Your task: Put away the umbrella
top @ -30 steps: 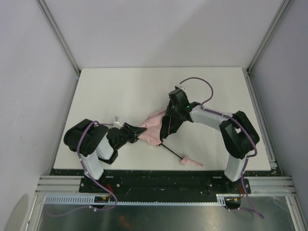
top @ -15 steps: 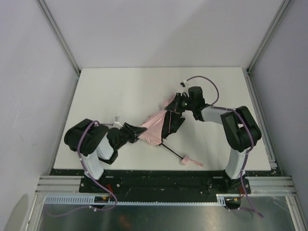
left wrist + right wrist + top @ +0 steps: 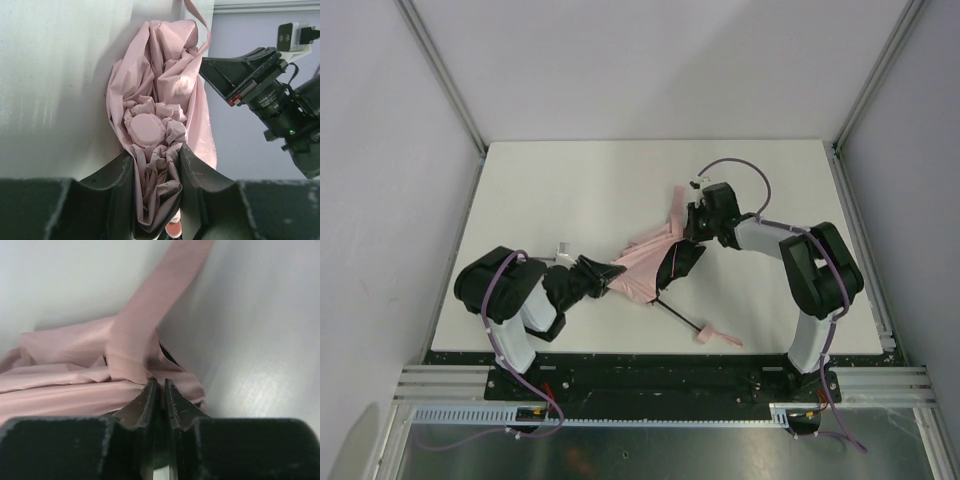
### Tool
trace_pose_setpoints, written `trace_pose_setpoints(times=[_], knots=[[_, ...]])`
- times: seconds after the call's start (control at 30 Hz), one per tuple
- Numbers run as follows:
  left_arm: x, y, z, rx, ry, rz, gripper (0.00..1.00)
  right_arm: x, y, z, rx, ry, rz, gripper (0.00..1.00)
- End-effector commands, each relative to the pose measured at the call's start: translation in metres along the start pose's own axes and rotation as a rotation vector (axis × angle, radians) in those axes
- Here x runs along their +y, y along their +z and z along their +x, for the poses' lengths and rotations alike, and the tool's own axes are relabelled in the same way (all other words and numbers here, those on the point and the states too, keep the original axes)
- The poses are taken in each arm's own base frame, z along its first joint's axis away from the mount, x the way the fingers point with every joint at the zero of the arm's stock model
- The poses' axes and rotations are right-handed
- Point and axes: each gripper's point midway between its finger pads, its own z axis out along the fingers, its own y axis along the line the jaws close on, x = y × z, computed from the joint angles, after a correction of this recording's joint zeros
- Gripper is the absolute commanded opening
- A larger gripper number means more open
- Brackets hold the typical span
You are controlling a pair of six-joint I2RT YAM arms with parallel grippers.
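Note:
The pale pink umbrella (image 3: 640,268) lies folded and crumpled mid-table. Its black shaft (image 3: 678,314) runs toward the near right and ends in a small pink handle (image 3: 717,336). My left gripper (image 3: 603,280) is shut on the bunched fabric at its left end (image 3: 160,90), with folds squeezed between the fingers (image 3: 157,150). My right gripper (image 3: 692,228) sits at the canopy's far right edge, its jaws (image 3: 160,382) together but for a hairline slit, tips against the fabric (image 3: 60,385). I cannot tell if any fabric is pinched. A pink strap (image 3: 150,305) rises from just beyond the tips.
The white table (image 3: 570,190) is bounded by grey walls and metal corner posts (image 3: 480,150). The right arm's wrist (image 3: 260,85) hangs close over the umbrella's far end. A black base rail (image 3: 660,370) runs along the near edge.
My right gripper has shifted from over the canopy toward the far right, drawing the fabric out, and the strap now sticks out toward the back. The left gripper has kept its hold.

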Motion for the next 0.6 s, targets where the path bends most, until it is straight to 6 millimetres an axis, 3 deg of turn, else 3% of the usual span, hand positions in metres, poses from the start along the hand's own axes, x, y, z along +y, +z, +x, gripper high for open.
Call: trace_pose_setpoints(times=[0.0,0.07,0.13,0.23,0.33,0.47,0.57], knots=[[-0.01,-0.003,-0.003,-0.016,0.037,0.055,0.0,-0.036,-0.051,-0.04,-0.076,-0.155,0.415,0.25],[-0.01,-0.003,-0.003,-0.017,0.026,0.052,0.0,-0.024,-0.073,-0.045,-0.09,-0.215,0.468,0.4],[-0.008,-0.003,-0.003,-0.013,0.005,0.046,0.0,0.001,-0.089,-0.046,-0.113,-0.297,0.455,0.48],[-0.006,-0.004,-0.003,-0.01,-0.035,0.034,0.0,0.07,-0.103,-0.035,-0.174,-0.483,0.291,0.55],[-0.003,-0.004,-0.001,0.006,-0.085,0.016,0.0,0.135,-0.113,-0.01,-0.241,-0.66,0.116,0.61],[-0.002,-0.005,-0.001,0.008,-0.125,-0.01,0.0,0.19,-0.109,0.03,-0.249,-0.829,-0.072,0.63],[-0.004,-0.003,-0.002,0.011,-0.135,-0.036,0.0,0.211,-0.095,0.054,-0.25,-0.951,-0.097,0.64]])
